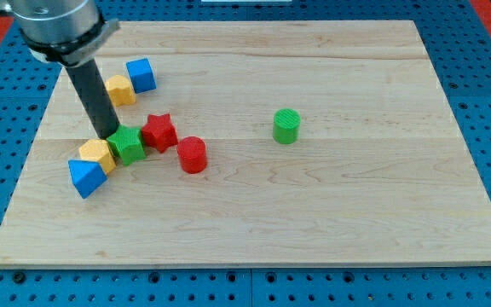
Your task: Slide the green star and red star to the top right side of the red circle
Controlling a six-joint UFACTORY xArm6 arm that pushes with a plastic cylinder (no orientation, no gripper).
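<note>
The green star [129, 144] lies on the wooden board [314, 213] at the view's left. The red star [158, 131] touches its right side. The red circle [192, 154], a short cylinder, stands just to the lower right of the red star. My tip [108, 135] is at the green star's upper left edge, touching or nearly touching it. The dark rod rises from there to the view's top left.
A yellow block [98, 155] and a blue block [85, 176] crowd the green star's lower left. Another yellow block [119, 89] and a blue cube [141, 75] sit above. A green cylinder [286, 126] stands alone at the right of centre.
</note>
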